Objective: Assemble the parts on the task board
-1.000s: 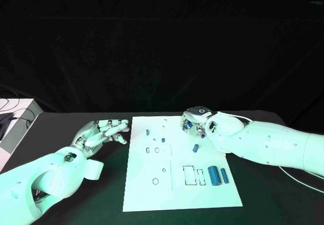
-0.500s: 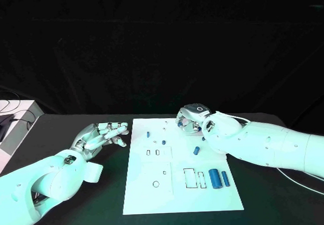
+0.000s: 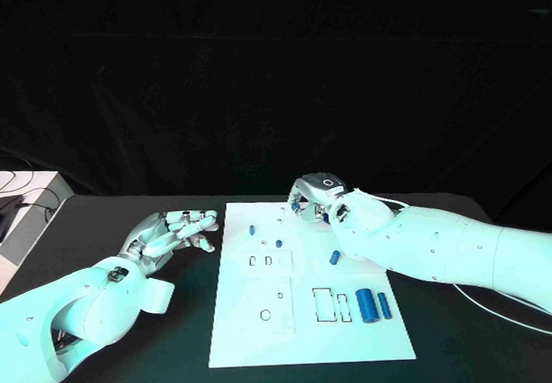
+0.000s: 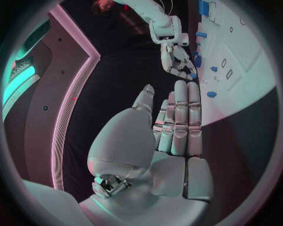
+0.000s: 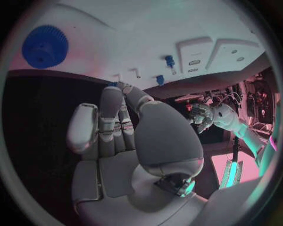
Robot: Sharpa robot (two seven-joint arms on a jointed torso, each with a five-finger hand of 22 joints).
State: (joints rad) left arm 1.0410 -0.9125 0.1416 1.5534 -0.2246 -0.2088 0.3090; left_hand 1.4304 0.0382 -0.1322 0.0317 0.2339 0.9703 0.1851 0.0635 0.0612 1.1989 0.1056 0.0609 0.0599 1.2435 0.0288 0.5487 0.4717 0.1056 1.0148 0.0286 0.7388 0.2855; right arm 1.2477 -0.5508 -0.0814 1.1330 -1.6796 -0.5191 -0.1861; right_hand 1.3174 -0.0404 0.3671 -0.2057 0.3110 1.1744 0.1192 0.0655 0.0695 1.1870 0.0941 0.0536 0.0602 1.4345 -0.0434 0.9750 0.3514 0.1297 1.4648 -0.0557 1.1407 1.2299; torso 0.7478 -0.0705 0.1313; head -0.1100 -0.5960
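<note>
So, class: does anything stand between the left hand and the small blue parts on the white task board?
Nothing visible does: the left hand lies beside the white task board, with bare black table before the small blue parts.

Legible text, labels, brands, numbers, signs: none found. Checked on task board (image 3: pixel 309 326), parts, both hands and surface (image 3: pixel 185 349); nothing could be read.

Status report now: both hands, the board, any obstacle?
Left hand open, off the task board. Right hand over its far edge, grip unclear. Blue parts loose. No obstacle seen.
</note>
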